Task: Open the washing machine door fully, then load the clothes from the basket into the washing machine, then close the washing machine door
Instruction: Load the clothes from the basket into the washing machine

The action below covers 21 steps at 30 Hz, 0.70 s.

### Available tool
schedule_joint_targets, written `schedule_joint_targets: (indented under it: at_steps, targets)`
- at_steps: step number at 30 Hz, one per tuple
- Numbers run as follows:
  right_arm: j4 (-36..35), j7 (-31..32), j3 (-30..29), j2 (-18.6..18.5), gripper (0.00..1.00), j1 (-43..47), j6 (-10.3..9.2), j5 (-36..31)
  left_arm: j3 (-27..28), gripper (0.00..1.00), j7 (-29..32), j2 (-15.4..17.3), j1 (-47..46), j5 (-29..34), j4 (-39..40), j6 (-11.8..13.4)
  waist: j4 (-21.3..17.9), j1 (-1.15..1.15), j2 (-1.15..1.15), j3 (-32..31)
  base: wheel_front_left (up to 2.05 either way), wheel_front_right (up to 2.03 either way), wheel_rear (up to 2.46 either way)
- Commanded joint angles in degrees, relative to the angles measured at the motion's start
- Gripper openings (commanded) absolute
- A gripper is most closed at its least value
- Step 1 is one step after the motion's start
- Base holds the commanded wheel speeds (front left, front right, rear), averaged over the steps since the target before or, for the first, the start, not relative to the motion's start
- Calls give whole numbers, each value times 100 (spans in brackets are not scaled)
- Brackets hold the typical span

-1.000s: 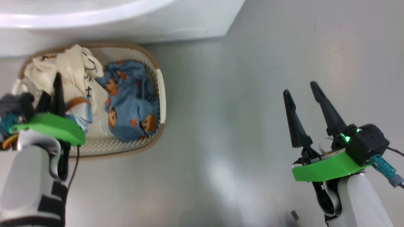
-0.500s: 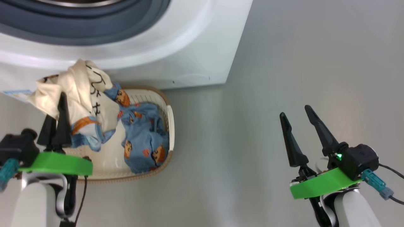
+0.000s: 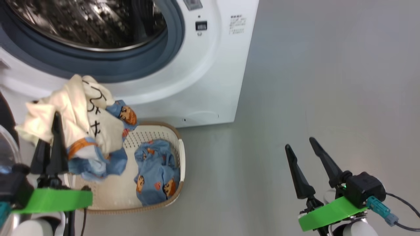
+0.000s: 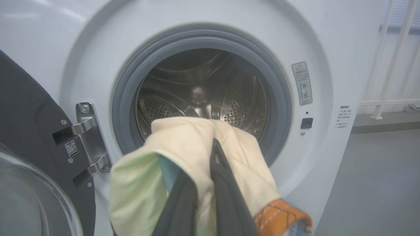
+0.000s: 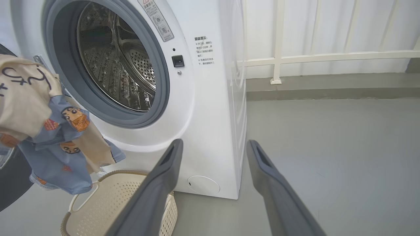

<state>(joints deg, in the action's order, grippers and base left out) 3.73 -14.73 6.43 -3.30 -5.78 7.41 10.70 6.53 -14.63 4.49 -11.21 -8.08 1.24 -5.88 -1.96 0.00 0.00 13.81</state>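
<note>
The loading step is judged to be in hand. The washing machine door (image 4: 26,131) is swung wide to the left, and the drum (image 4: 203,88) of the washing machine (image 3: 210,82) is exposed and looks empty. The left gripper (image 3: 49,131) is clamped on a bundle of clothes (image 3: 85,121), a cream cloth with blue printed fabric hanging beneath it. The bundle is held above the left part of the basket (image 3: 181,164), in front of the lower edge of the opening and not yet inside it. One blue garment (image 3: 157,177) lies in the right part of the basket, which sits on the floor (image 3: 328,82) close against the machine's front. The right gripper (image 3: 299,142) is held empty with its fingers spread, well to the right.

For the next move, the bundle would need to be raised and carried farther in, past the grey seal (image 4: 124,98), before being released. The dangling blue fabric could be caught on the seal's lip. The garment in the basket would then be fetched.
</note>
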Motion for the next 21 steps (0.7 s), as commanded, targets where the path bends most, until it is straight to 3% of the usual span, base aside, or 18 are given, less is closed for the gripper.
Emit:
schedule_joint_targets:
  at_steps: [1, 21]
  targets:
    - [-112, -27, 136, 42, 100, 46, 8, 61, 228, 0, -37, 98, 63, 63, 230, -2, -20, 0, 0, -251, 0, 0, 0]
    - [-135, -27, 134, 42, 100, 338, 8, 97, 438, 0, -37, -70, 1285, 154, 727, 81, -188, 0, 0, -863, 0, 0, 0]
